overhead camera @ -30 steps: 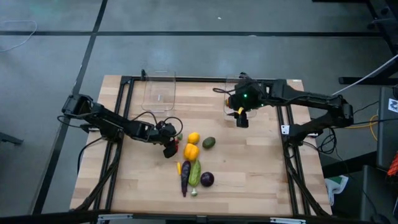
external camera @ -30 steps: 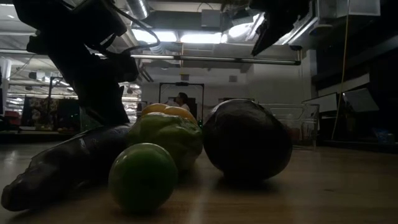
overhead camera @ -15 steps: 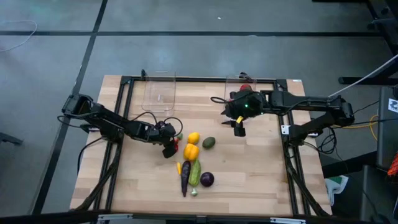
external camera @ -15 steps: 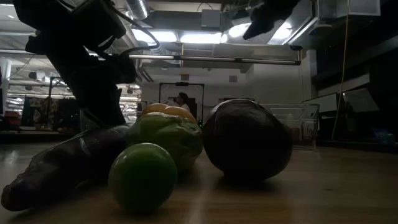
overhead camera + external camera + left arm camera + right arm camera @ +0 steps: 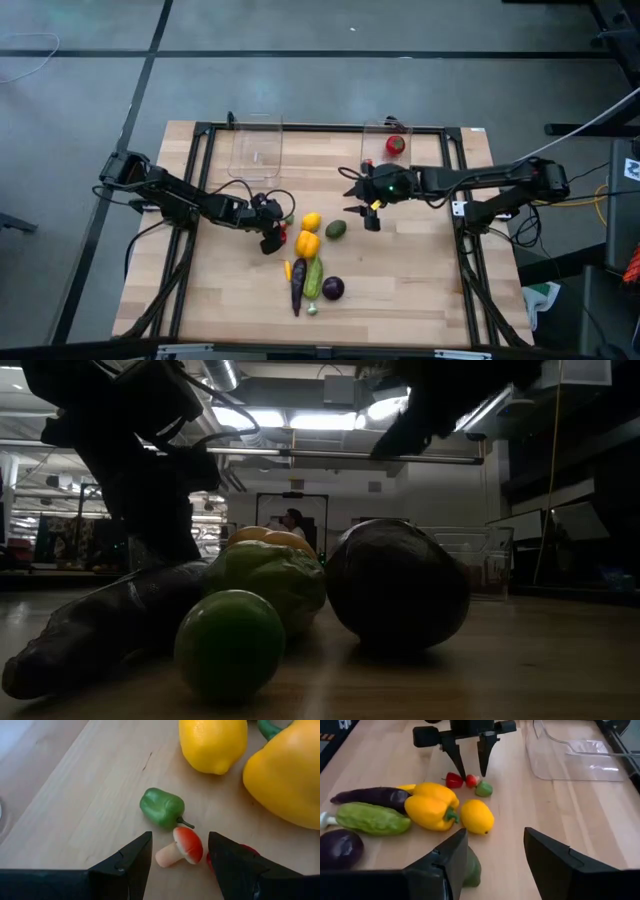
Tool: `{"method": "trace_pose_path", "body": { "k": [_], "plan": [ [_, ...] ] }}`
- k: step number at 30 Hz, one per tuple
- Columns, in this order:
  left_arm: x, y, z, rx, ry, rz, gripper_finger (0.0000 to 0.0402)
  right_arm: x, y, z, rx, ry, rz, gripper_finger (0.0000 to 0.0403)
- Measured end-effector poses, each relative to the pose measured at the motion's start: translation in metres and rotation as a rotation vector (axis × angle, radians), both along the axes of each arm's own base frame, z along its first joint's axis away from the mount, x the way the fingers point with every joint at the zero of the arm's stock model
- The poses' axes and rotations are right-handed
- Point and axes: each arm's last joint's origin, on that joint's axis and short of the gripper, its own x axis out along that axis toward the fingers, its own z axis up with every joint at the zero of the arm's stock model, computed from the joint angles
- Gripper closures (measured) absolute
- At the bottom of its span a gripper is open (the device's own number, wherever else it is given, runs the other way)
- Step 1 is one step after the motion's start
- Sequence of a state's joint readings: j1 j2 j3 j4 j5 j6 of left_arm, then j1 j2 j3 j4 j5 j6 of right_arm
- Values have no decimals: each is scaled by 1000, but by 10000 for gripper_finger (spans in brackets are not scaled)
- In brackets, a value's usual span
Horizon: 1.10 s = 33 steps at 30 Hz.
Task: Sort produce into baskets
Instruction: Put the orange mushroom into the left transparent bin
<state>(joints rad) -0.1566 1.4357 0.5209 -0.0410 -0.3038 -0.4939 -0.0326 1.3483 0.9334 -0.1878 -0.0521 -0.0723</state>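
Observation:
My left gripper (image 5: 272, 238) is open and low over the table at the left of the produce pile. In the left wrist view its fingers stand on either side of a tiny red-capped mushroom (image 5: 182, 847), beside a tiny green pepper (image 5: 161, 809) and a small red piece (image 5: 247, 851). My right gripper (image 5: 371, 220) is open and empty, just right of the green avocado (image 5: 336, 229), which shows ahead of its fingers (image 5: 472, 870). A lemon (image 5: 312, 221) and a yellow pepper (image 5: 307, 243) lie between the grippers. A red tomato (image 5: 396, 144) lies in the right clear bin (image 5: 372, 135).
The left clear bin (image 5: 256, 148) stands at the far edge. Nearer lie a green cucumber (image 5: 314, 277), a purple eggplant (image 5: 298, 285) and a purple round piece (image 5: 333, 288). Bare wood lies to the right and along the near edge.
My right gripper has gone from over the right bin toward the table's near and left side, to the avocado, leaving the red tomato showing in the bin. My left gripper has kept still.

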Motion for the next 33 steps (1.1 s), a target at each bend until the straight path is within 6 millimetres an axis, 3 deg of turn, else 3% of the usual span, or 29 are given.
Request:
{"method": "trace_pose_path", "body": {
  "k": [11, 24, 33],
  "plan": [
    [4, 2, -6, -15, 7, -4, 212, -8, 0, -33, 40, -5, -27, 210],
    [3, 3, -6, -30, 17, -17, 214, -8, 0, -34, 41, -2, -27, 210],
    [4, 9, -6, -23, 26, -27, 265, -8, 0, -34, 41, -2, -27, 210]
  ]
}}
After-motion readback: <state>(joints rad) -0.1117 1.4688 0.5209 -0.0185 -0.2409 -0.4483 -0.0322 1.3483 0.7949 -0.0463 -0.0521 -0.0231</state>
